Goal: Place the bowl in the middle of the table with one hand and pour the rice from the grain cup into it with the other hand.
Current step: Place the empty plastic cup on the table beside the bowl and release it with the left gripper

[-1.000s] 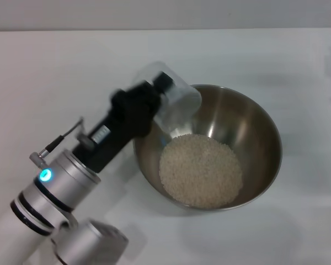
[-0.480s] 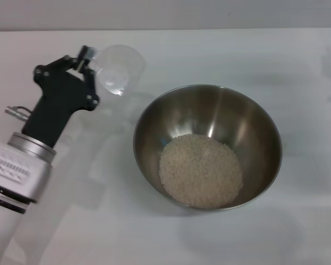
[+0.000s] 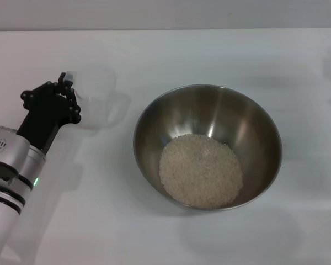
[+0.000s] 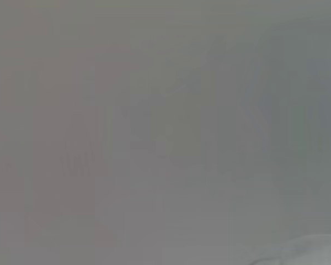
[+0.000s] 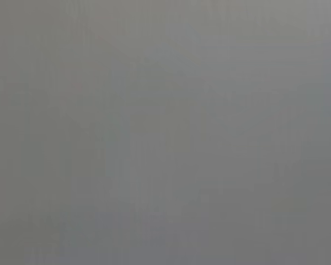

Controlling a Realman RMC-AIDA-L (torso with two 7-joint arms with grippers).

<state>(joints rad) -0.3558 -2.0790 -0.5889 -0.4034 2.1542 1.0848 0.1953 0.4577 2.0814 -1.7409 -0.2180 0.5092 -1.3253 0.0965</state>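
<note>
**Steel bowl holds the rice; left claw grips the cup at table's left**

Stainless steel is what I read first from the head camera: the bowl (image 3: 207, 146) sits upright near the middle of the table (image 3: 276, 55), its brushed inside catching light. The rice (image 3: 201, 170) lies as a pale mound on the bowl's floor, toward the near side, inside the rim. I see no grains on the tabletop around it.

My left gripper (image 3: 68, 84) is out over the left part of the table, well apart from the bowl. Its black fingers are clenched on the small side handle of the grain cup (image 3: 96, 95). The cup is roughly upright and looks clear of rice, though its frosted wall blurs the detail. I cannot tell whether its base touches the table or hangs just above it.

The right arm does not appear in the head camera. Both wrist cameras return only flat grey, so they confirm nothing.
</note>
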